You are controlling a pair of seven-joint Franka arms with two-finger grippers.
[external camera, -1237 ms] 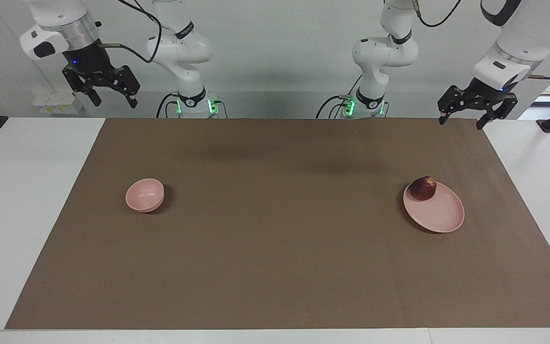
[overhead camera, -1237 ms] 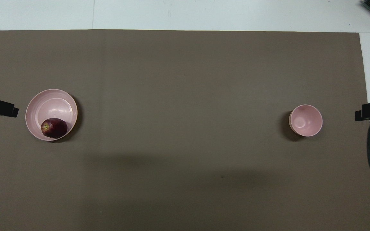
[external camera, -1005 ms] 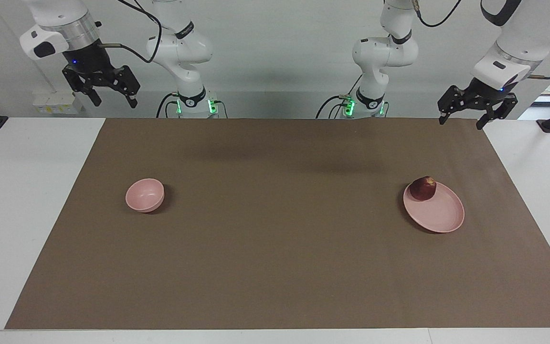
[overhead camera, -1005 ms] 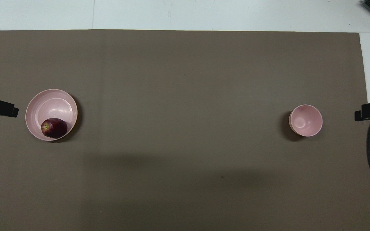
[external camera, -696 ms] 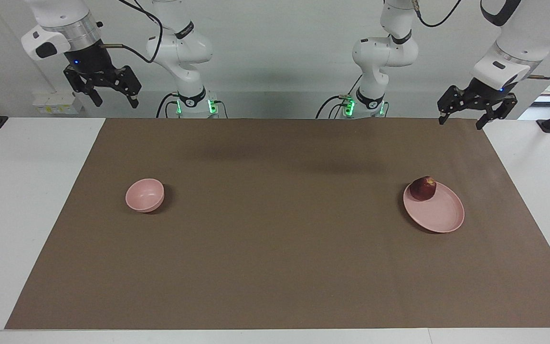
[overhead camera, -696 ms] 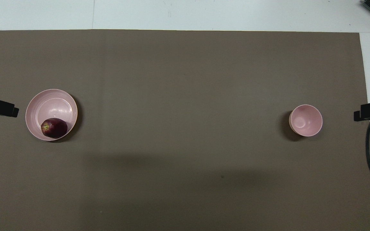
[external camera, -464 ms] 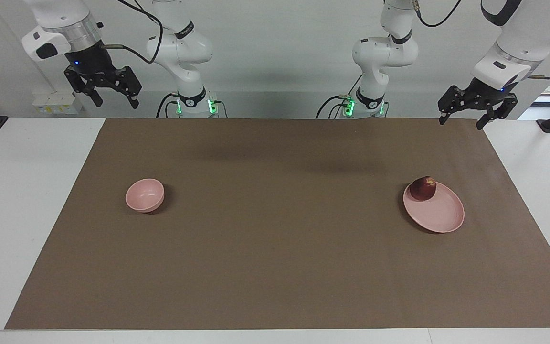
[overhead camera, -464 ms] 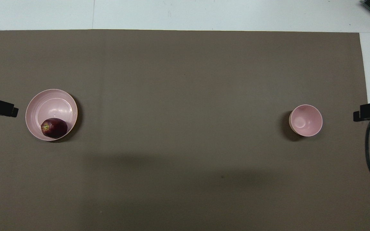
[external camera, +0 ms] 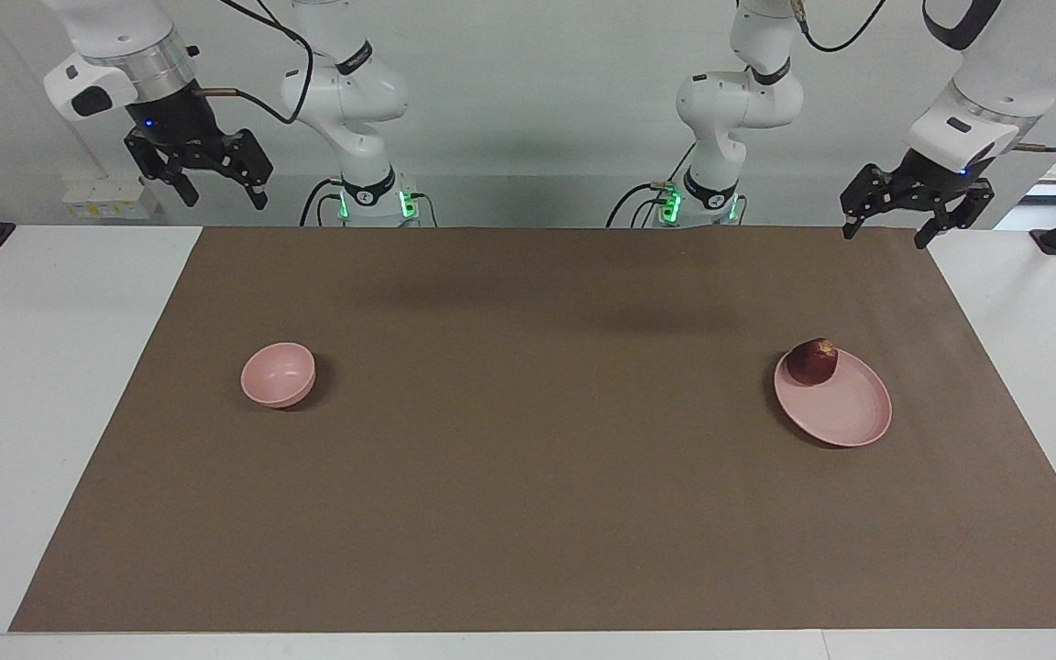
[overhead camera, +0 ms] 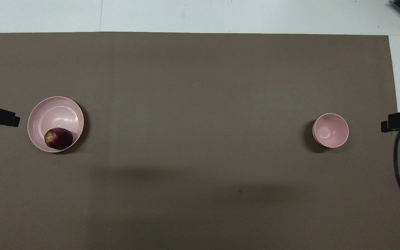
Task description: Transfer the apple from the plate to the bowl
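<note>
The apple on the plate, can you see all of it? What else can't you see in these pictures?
- Apple: its underside is hidden where it rests on the plate, in both views.
- Bowl: the facing view shows its inside bottom; the overhead view shows nothing in it.
- Left end effector and right end effector: the overhead view's edges cut them off, leaving only dark tips.
- Both arms' upper parts: cut by the facing view's top edge.
</note>
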